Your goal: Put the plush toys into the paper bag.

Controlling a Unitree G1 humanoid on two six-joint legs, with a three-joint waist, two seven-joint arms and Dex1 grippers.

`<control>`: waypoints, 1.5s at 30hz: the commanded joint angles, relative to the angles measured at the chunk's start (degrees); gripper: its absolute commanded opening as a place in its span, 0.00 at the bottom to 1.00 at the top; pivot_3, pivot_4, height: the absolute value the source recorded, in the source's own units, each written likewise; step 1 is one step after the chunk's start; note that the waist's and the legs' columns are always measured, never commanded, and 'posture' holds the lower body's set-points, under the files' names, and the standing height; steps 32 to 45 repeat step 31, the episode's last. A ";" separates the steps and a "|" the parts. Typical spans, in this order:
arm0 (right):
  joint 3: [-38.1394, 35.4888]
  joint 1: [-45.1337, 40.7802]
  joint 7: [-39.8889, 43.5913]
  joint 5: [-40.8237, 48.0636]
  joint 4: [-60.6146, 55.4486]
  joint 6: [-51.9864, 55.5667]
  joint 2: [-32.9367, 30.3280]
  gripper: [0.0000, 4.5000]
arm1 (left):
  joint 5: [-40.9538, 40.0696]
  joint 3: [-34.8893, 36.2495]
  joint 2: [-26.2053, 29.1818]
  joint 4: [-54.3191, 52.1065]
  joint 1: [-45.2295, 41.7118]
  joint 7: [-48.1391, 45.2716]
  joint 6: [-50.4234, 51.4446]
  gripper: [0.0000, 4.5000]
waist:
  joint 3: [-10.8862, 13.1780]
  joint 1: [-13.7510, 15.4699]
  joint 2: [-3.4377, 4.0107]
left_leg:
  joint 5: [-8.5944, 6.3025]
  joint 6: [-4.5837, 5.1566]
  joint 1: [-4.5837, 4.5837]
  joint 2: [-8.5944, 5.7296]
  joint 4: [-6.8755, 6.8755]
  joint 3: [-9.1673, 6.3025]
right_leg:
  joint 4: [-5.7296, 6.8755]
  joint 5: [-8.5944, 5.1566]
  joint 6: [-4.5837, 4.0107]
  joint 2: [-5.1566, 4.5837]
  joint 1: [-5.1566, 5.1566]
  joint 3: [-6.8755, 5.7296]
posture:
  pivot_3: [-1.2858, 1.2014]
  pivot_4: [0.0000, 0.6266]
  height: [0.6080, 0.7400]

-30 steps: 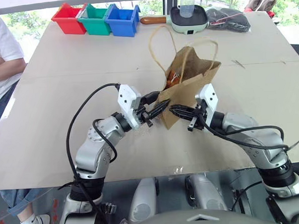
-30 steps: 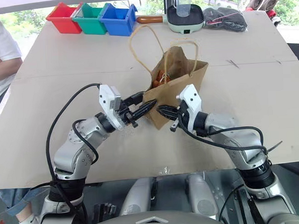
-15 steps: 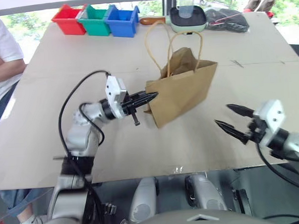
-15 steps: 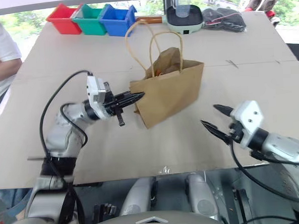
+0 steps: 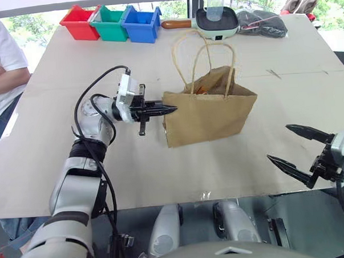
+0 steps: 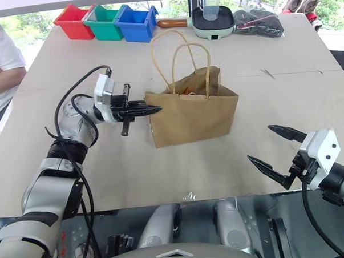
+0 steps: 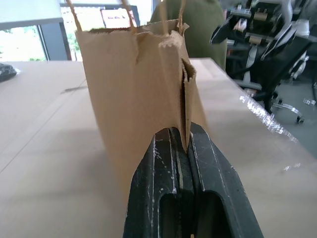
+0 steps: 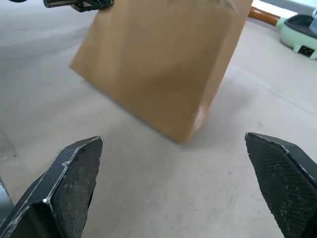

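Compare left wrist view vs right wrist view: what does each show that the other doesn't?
Left wrist alone: the left pincer shut on the paper bag's side edge, the bag's loop handles, and office chairs beyond the table. Right wrist alone: the right pincer open, well clear of the bag, and a pale green cooker with a brown handle. Both: the paper bag standing on the beige table.

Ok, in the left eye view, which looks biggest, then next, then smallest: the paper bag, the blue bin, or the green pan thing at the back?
1. The paper bag, clearly biggest.
2. The pale green pan and the blue bin look about alike, so I won't rank them.
Both stand farther from the camera than the bag, so they look smaller than they are.
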 commanded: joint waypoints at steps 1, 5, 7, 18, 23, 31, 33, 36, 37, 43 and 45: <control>-1.30 -0.69 0.74 1.38 -0.58 -0.57 -0.85 1.00 | -0.48 -1.81 1.38 -2.51 2.34 -0.24 -3.31 0.00 | -0.01 0.04 0.02 | 0.00 0.00 0.02 0.00 0.00 0.00 | 0.00 0.00 0.00 0.00 0.01 0.01 | 0.52 0.24 1.00; 0.75 -3.24 1.61 0.95 1.57 -0.46 -2.06 1.00 | 2.77 -3.45 0.16 4.11 0.48 -0.24 -10.42 0.15 | -0.01 0.39 -0.02 | 0.00 0.00 -0.01 -0.01 0.05 0.00 | 0.00 0.00 0.00 -0.01 0.02 -0.01 | 0.52 0.24 1.00; 1.47 -4.41 2.50 0.80 2.89 -0.47 -2.79 1.00 | 3.65 -2.84 0.33 6.39 -0.54 -0.24 -11.33 0.30 | -0.01 0.44 -0.02 | 0.00 0.00 0.01 -0.03 0.08 -0.01 | -0.01 0.00 0.00 -0.01 0.06 -0.02 | 0.52 0.24 1.00; -1.25 -6.10 9.16 0.86 10.50 -1.43 -6.69 1.00 | -9.61 17.62 12.47 -38.82 29.25 22.07 24.71 0.58 | 0.01 -1.17 0.06 | -0.01 0.01 0.03 0.38 -0.06 0.00 | 0.01 -0.01 -0.02 -0.06 0.01 -0.09 | 0.52 0.24 1.00; -3.97 -5.30 12.46 0.43 14.00 -1.64 -8.52 1.00 | -12.33 28.59 14.67 -55.43 48.49 30.37 33.21 0.58 | 0.02 -0.15 0.06 | -0.01 0.01 0.08 0.38 -0.02 0.09 | -0.02 -0.01 -0.02 -0.09 0.06 -0.09 | 0.52 0.24 1.00; -5.79 -5.23 16.49 0.20 17.63 -1.90 -10.58 1.00 | -9.55 37.67 11.88 -63.90 66.88 34.68 34.37 0.58 | -0.01 0.49 0.08 | -0.01 0.01 0.25 0.37 0.02 0.23 | -0.07 -0.15 -0.23 -0.09 0.22 -0.04 | 0.52 0.24 1.00; -5.79 -5.23 16.49 0.20 17.63 -1.90 -10.58 1.00 | -9.55 37.67 11.88 -63.90 66.88 34.68 34.37 0.58 | -0.01 0.49 0.08 | -0.01 0.01 0.25 0.37 0.02 0.23 | -0.07 -0.15 -0.23 -0.09 0.22 -0.04 | 0.52 0.24 1.00; -5.79 -5.23 16.49 0.20 17.63 -1.90 -10.58 1.00 | -9.55 37.67 11.88 -63.90 66.88 34.68 34.37 0.58 | -0.01 0.49 0.08 | -0.01 0.01 0.25 0.37 0.02 0.23 | -0.07 -0.15 -0.23 -0.09 0.22 -0.04 | 0.52 0.24 1.00; -5.79 -5.23 16.49 0.20 17.63 -1.90 -10.58 1.00 | -9.55 37.67 11.88 -63.90 66.88 34.68 34.37 0.58 | -0.01 0.49 0.08 | -0.01 0.01 0.25 0.37 0.02 0.23 | -0.07 -0.15 -0.23 -0.09 0.22 -0.04 | 0.52 0.24 1.00; -5.79 -5.23 16.49 0.20 17.63 -1.90 -10.58 1.00 | -9.55 37.67 11.88 -63.90 66.88 34.68 34.37 0.58 | -0.01 0.49 0.08 | -0.01 0.01 0.25 0.37 0.02 0.23 | -0.07 -0.15 -0.23 -0.09 0.22 -0.04 | 0.52 0.24 1.00; -5.79 -5.23 16.49 0.20 17.63 -1.90 -10.58 1.00 | -9.55 37.67 11.88 -63.90 66.88 34.68 34.37 0.58 | -0.01 0.49 0.08 | -0.01 0.01 0.25 0.37 0.02 0.23 | -0.07 -0.15 -0.23 -0.09 0.22 -0.04 | 0.52 0.24 1.00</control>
